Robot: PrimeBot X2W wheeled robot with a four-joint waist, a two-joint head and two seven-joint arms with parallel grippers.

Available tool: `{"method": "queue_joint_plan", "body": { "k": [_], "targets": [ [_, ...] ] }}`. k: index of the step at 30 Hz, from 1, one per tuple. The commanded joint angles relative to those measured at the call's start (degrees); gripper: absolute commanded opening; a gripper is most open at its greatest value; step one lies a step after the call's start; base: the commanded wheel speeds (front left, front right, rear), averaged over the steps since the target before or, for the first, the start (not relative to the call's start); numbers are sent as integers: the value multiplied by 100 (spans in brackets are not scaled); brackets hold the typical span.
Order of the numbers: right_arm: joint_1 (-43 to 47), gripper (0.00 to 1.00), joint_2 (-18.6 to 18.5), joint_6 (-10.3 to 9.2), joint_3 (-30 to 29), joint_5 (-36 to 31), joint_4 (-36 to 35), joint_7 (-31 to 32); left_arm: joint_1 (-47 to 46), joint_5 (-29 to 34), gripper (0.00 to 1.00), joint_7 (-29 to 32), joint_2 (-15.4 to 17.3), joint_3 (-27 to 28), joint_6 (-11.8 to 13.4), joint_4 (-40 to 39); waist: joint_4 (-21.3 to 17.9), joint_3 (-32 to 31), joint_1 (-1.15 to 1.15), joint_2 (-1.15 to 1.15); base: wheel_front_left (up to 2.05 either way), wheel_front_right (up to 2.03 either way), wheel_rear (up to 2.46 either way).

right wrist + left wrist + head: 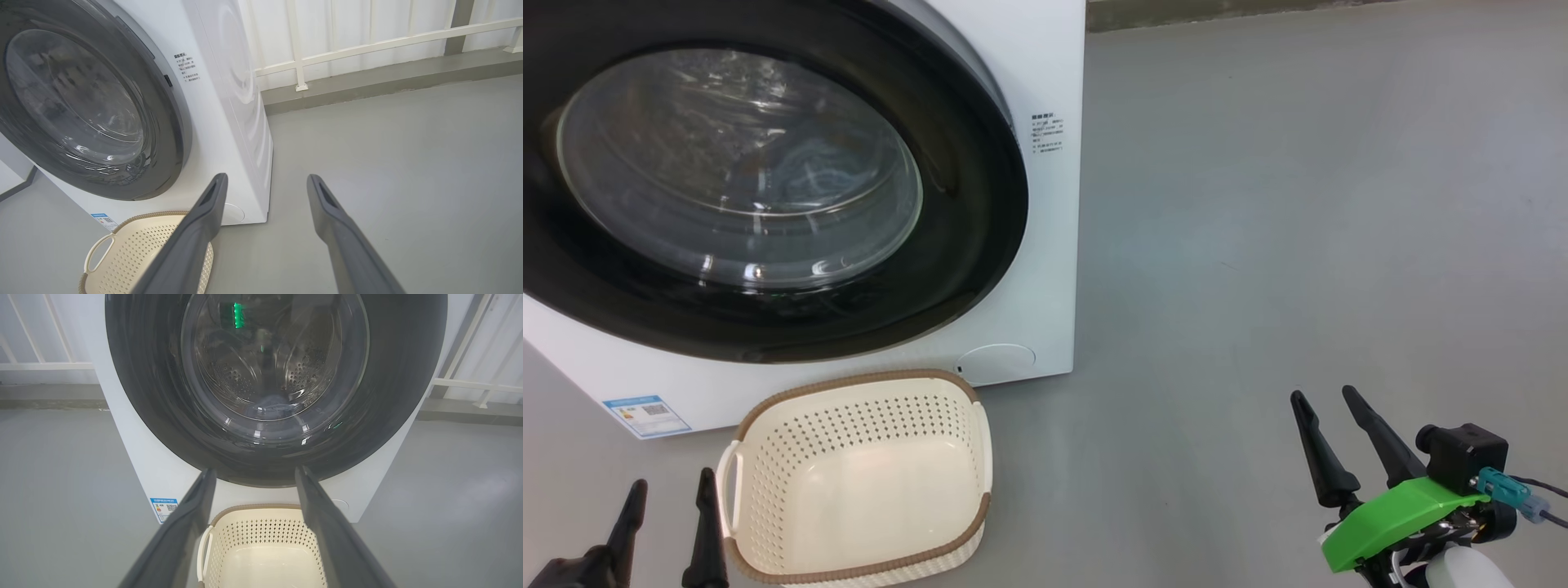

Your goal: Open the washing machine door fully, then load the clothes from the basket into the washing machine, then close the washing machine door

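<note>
Door (980, 245) shut, basket (866, 382) empty; both end effectors wide, holding nothing.
Left end effector (671, 486) sits just beside the basket's left handle, with the door above and ahead of it. Right end effector (1323, 396) is well right of the washer (1049, 65), over bare floor (1258, 204). Clothes (805, 167) show pale blue behind the glass. Judgement: door is stiff, heavy and hinged, its glossy face slippery. Best purchase is probably its right edge, by the dark catch (166, 80).

Basket (866, 418) on floor (1258, 212) before washing machine (1054, 73), clothes (277, 402) inside, behind door (984, 204)
</note>
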Motion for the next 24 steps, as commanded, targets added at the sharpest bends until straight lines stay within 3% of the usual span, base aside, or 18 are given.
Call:
{"method": "queue_joint_plan", "body": {
  "k": [1, 24],
  "targets": [
    [43, 100, -26, 6, 56, -84, -150, -27, -39, 27, 100, -37, 93, 245, -14, -101, -11, -3, 0, 0, 0, 0, 0],
    [51, 100, -3, 6, -40, -112, -220, -27, 25, 36, 100, -37, 83, 376, -14, -205, -54, -23, 0, 0, 0, 0, 0]
  ]
}}
